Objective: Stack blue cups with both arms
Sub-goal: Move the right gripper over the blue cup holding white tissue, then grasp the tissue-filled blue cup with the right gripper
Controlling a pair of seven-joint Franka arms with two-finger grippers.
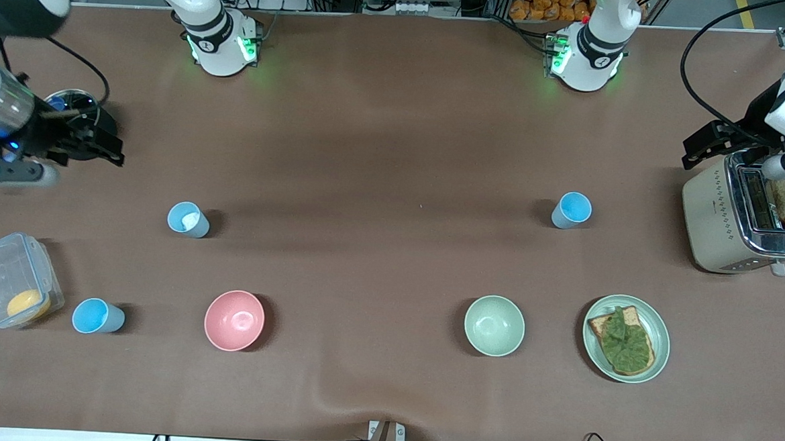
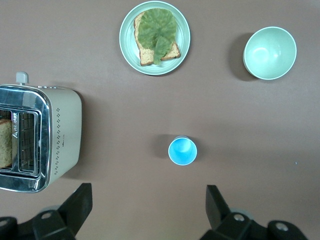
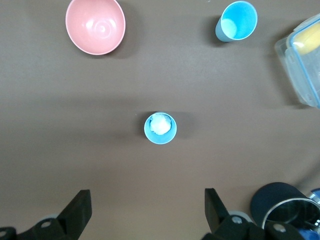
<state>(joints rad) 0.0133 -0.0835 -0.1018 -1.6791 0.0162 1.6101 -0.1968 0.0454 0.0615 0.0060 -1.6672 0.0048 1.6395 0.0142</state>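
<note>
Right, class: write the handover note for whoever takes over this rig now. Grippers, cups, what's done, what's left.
Left gripper: open, empty, above the toaster end.
Right gripper: open, empty, at the right arm's end of the table.
Three blue cups, all upright and apart: one near the toaster, one holding something white, one beside the clear container.
Done: nothing stacked.
Left: pick up and nest the cups.
</note>
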